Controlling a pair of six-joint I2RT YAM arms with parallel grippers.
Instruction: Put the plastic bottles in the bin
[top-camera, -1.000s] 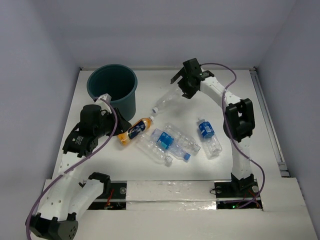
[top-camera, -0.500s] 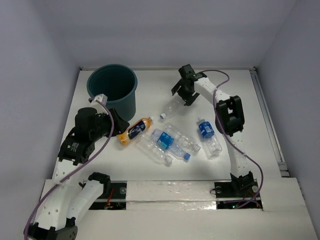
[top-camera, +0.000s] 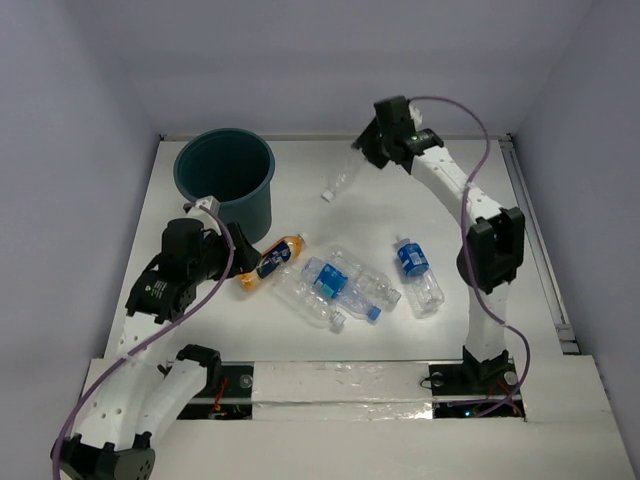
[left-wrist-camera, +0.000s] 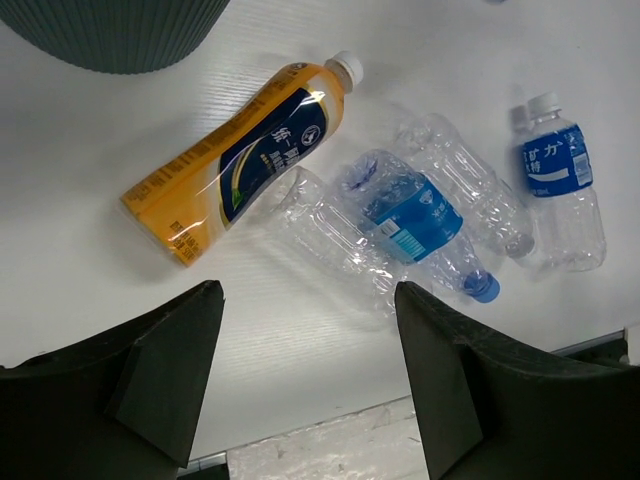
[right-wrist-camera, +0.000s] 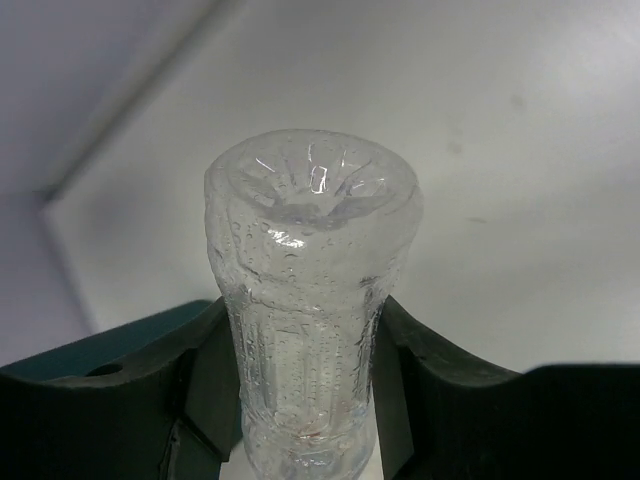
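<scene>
My right gripper (top-camera: 362, 158) is shut on a clear bottle (top-camera: 340, 178) and holds it off the table at the back, cap end down, right of the dark teal bin (top-camera: 225, 180). In the right wrist view the bottle's base (right-wrist-camera: 310, 220) points toward the camera, between my fingers (right-wrist-camera: 420, 370). My left gripper (top-camera: 235, 262) is open and empty, hovering by the orange bottle (top-camera: 272, 260). In the left wrist view the gripper (left-wrist-camera: 310, 380) is near of the orange bottle (left-wrist-camera: 240, 160), with crushed clear bottles (left-wrist-camera: 330, 225) and blue-labelled ones (left-wrist-camera: 410, 215) to its right.
A blue-labelled bottle (top-camera: 415, 272) lies right of the bottle cluster (top-camera: 340, 285); it also shows in the left wrist view (left-wrist-camera: 560, 180). The bin's side (left-wrist-camera: 110, 30) is at the top left there. White walls enclose the table on three sides.
My right gripper has lifted the clear bottle off the table and carried it up and back. My left gripper has shifted slightly near the orange bottle.
</scene>
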